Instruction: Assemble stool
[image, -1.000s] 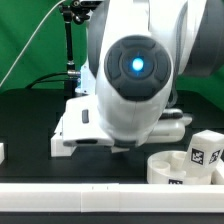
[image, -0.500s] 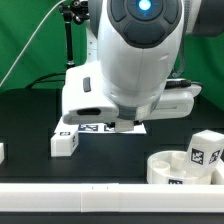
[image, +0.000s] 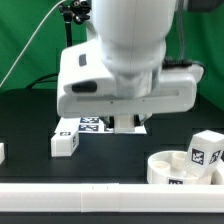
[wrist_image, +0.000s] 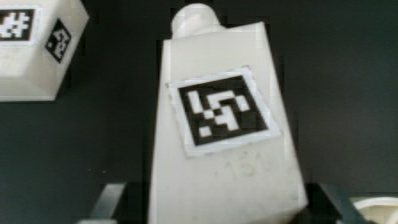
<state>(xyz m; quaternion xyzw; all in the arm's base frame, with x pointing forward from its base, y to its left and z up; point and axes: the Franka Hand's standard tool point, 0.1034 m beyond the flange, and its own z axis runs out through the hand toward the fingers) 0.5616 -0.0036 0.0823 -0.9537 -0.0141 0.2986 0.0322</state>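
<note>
In the wrist view a long white stool leg with a square tag on its face sits between my gripper's two fingers, which press on its sides. The gripper is shut on this leg. In the exterior view the gripper hangs under the big white arm body, above the table, and little of the held leg shows. The round ring-shaped seat lies at the exterior view's lower right, with a tagged leg block by it. Another leg lies to the exterior view's left of the gripper.
The marker board lies on the black table behind the gripper. A long white rail runs along the front edge. A small white piece shows at the exterior view's left edge. A second tagged white block is near the held leg.
The arm has risen and turned. The wrist, low over the table a second ago, now stands higher, uncovering the marker board and the leg beside it. The grip has not changed.
</note>
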